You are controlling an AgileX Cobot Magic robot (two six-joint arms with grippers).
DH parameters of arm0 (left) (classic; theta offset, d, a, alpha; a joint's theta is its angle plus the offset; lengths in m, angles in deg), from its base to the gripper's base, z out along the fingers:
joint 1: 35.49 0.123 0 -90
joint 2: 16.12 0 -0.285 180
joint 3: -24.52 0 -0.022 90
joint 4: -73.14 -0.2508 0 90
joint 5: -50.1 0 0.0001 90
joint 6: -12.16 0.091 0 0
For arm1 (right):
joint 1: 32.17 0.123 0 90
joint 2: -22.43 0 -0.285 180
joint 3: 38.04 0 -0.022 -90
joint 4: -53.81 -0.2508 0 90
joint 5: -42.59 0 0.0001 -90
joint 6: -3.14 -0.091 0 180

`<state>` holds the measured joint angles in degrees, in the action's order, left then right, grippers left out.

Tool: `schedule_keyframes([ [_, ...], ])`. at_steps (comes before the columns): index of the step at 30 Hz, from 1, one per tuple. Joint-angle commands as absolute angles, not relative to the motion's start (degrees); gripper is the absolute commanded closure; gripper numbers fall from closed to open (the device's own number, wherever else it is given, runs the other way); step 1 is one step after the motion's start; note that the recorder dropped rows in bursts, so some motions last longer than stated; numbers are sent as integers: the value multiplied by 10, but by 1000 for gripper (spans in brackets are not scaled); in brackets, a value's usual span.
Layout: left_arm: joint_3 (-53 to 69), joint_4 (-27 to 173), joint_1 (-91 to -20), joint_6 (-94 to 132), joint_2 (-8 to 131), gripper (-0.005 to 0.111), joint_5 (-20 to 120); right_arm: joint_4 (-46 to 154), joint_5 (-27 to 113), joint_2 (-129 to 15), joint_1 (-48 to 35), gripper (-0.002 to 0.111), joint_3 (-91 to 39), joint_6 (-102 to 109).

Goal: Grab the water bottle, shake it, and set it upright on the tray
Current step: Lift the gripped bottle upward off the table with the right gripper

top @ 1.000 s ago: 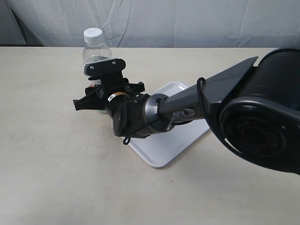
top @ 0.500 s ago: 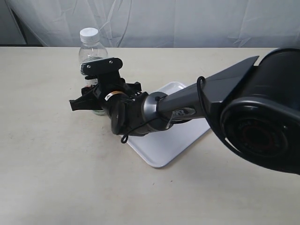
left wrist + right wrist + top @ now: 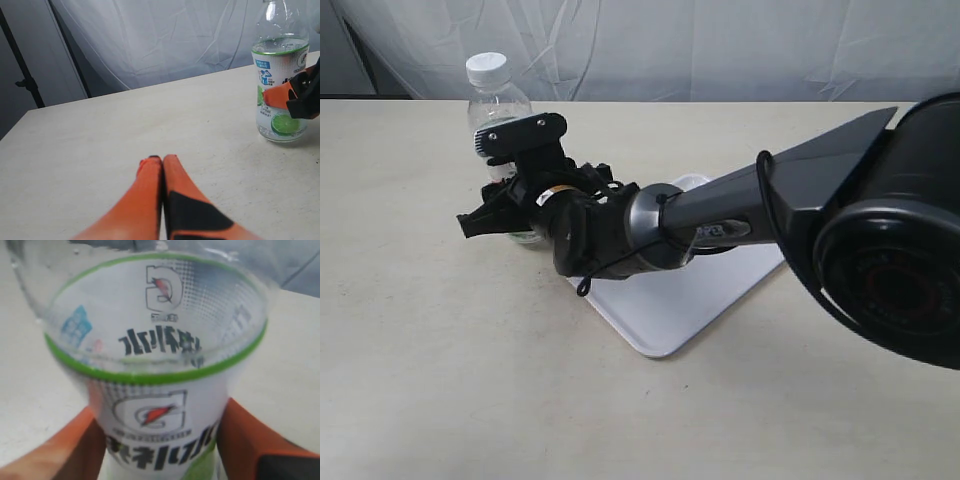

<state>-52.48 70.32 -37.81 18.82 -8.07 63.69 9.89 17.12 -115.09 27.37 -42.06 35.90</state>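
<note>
The water bottle [image 3: 498,110] is gripped at its label between the orange fingers [image 3: 65,450] of the right gripper [image 3: 157,445], which are closed against both sides. It is seen tilted to the left, just beside the tray [image 3: 670,310]. The left gripper [image 3: 162,162] is shown empty, its jaws pressed together.

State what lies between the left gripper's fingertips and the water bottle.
Only bare tabletop: in the left wrist view, nothing sits between the left gripper and the water bottle.
</note>
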Motion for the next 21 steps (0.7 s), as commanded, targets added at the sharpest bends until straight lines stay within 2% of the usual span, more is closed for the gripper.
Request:
schedule_keyframes([
  [1,-527,704,-378,187,-83,106,638,-53,148,-1098,273,109,-425,492],
  [6,-527,704,-378,187,-83,106,638,-202,78,-1018,273,109,-364,657],
  [15,-527,704,-378,187,-83,106,638,-236,5,-839,273,109,-158,617],
  [16,-527,704,-378,187,-83,106,638,-232,20,-821,273,109,-140,591],
  [19,-527,704,-378,187,-83,106,638,-101,195,-785,273,109,-117,575],
  [20,-527,704,-378,187,-83,106,638,-78,208,-779,273,109,-110,575],
  [21,-527,704,-378,187,-83,106,638,-125,155,-776,273,109,-104,575],
])
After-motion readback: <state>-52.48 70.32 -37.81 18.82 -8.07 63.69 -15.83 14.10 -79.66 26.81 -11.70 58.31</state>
